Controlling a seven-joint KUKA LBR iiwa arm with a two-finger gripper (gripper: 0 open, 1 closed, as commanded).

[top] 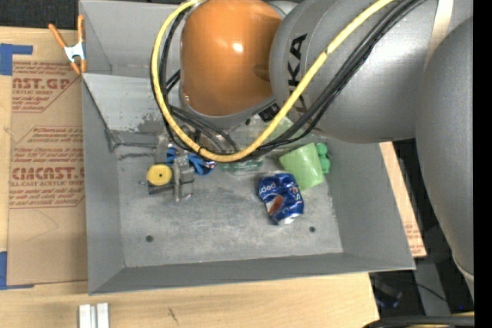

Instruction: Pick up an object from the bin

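Camera view: gripper (pixel 182 182) sits low over the bin (pixel 231 242) floor, left of centre; whether it is open or closed cannot be told. Just left of it lies a small yellow disc (pixel 157 175) with a dark centre, a bright blue piece (pixel 198 164) just to its upper right. Crushed blue can (pixel 280 198) and green cup (pixel 302 165) lie further right.

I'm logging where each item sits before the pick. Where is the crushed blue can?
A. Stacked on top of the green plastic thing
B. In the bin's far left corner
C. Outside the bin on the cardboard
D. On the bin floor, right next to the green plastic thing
D: the crushed blue can lies on the bare floor of the grey bin, just below and left of the green plastic thing in the camera view.
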